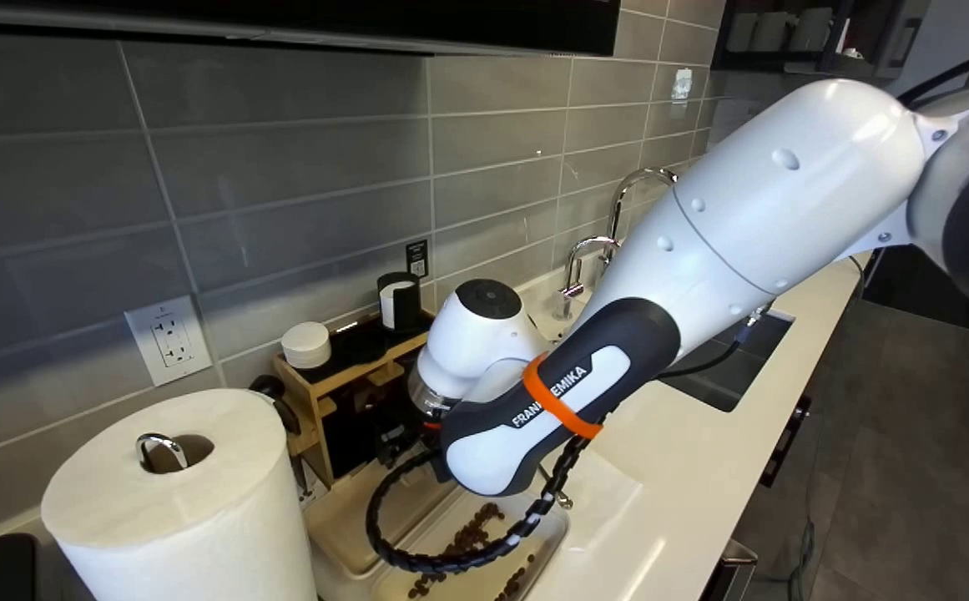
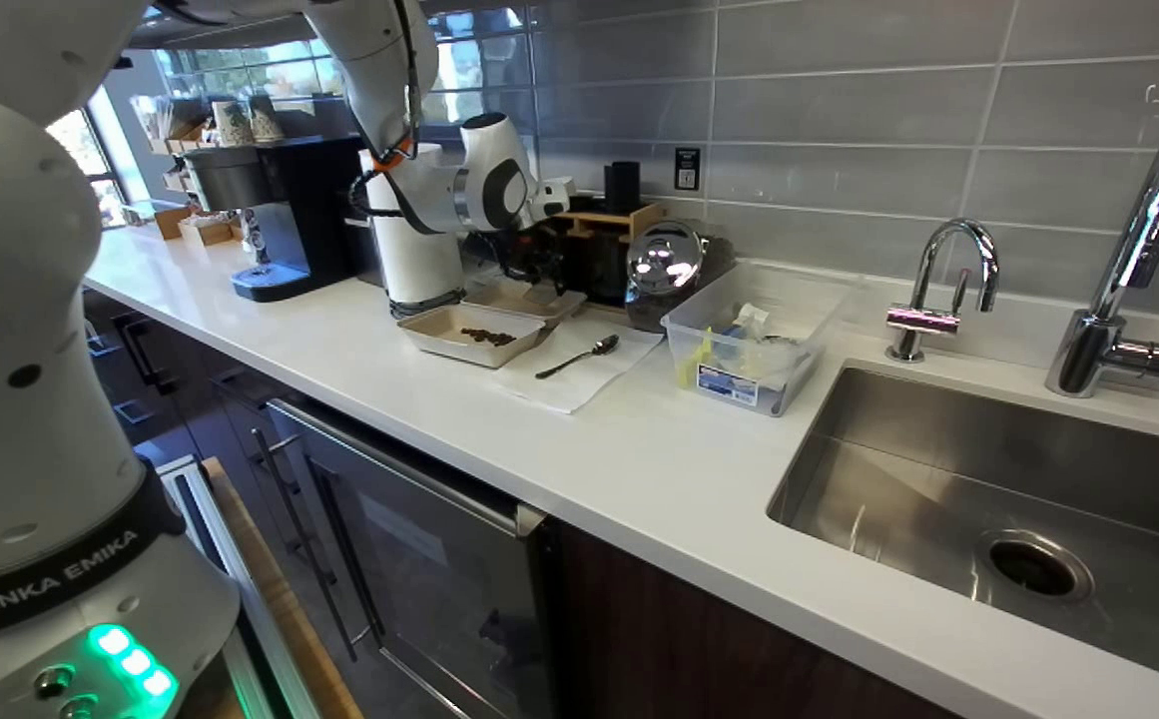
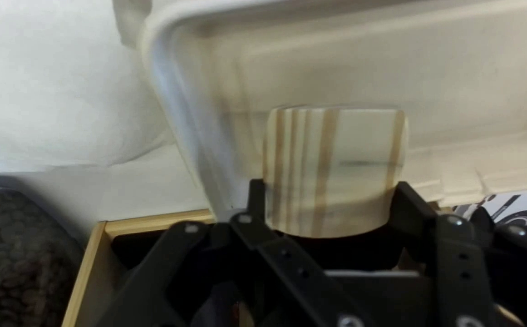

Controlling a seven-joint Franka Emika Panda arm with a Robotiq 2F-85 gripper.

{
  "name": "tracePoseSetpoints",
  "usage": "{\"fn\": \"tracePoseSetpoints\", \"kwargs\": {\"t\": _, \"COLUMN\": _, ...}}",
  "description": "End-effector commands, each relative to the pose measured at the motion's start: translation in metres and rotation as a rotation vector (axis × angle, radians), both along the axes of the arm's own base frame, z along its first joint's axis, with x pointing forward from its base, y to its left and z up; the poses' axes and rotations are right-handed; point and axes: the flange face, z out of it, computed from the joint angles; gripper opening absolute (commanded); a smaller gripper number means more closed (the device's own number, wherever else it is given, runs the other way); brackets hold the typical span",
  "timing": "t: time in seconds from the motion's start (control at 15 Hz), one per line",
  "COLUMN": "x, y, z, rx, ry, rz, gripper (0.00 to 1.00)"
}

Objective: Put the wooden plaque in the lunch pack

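Pale wood banded with tan stripes marks out the wooden plaque (image 3: 336, 159), clamped by its side edges between the fingertips of the robot's black gripper (image 3: 329, 187) and held over what appears to be the lunch pack (image 3: 426, 68), a shallow cream container on a kitchen counter (image 2: 579, 459). Placing looks to be the step in hand: the grasp is made, and in the wrist view most of the plaque overlaps the container's interior, its gripped end reaching the rim nearest the wooden rack (image 1: 359, 372). Whether it touches the base cannot be told. The next move likely calls for a slight shift inward, a gentle lowering, then a parting of the fingers and a clean lift. The plaque is flat, its corners softened, a short dark mark crossing one light band. The container's matte walls, rounded at the corner and rolled at the lip, suggest moulded pulp. Just beside it in an exterior view, a similar tray (image 2: 429, 332) bears lumpy brown crumbs (image 2: 488, 337), and a glossy metal spoon (image 2: 606, 345) lies on a creased white napkin (image 2: 579, 389).
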Motion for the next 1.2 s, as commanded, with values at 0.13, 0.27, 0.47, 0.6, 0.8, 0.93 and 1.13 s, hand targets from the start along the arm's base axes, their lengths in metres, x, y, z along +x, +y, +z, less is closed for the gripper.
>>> {"fn": "tracePoseSetpoints", "kwargs": {"t": 0.13, "x": 0.016, "y": 0.0, "z": -0.026, "rx": -0.025, "ry": -0.013, "rz": -0.016, "gripper": 0.43}}
{"fn": "tracePoseSetpoints", "kwargs": {"t": 0.27, "x": 0.016, "y": 0.0, "z": -0.028, "rx": -0.028, "ry": -0.004, "rz": -0.016, "gripper": 0.43}}
{"fn": "tracePoseSetpoints", "kwargs": {"t": 0.47, "x": 0.013, "y": -0.001, "z": -0.026, "rx": -0.041, "ry": 0.011, "rz": -0.016, "gripper": 0.43}}
{"fn": "tracePoseSetpoints", "kwargs": {"t": 0.6, "x": 0.011, "y": -0.001, "z": -0.025, "rx": -0.052, "ry": 0.017, "rz": -0.012, "gripper": 0.43}}
{"fn": "tracePoseSetpoints", "kwargs": {"t": 0.8, "x": 0.007, "y": -0.002, "z": -0.027, "rx": -0.079, "ry": 0.037, "rz": -0.004, "gripper": 0.43}}
{"fn": "tracePoseSetpoints", "kwargs": {"t": 0.93, "x": 0.004, "y": 0.0, "z": -0.029, "rx": -0.089, "ry": 0.058, "rz": 0.004, "gripper": 0.43}}
{"fn": "tracePoseSetpoints", "kwargs": {"t": 1.13, "x": 0.003, "y": 0.001, "z": -0.026, "rx": -0.086, "ry": 0.054, "rz": 0.004, "gripper": 0.93}}
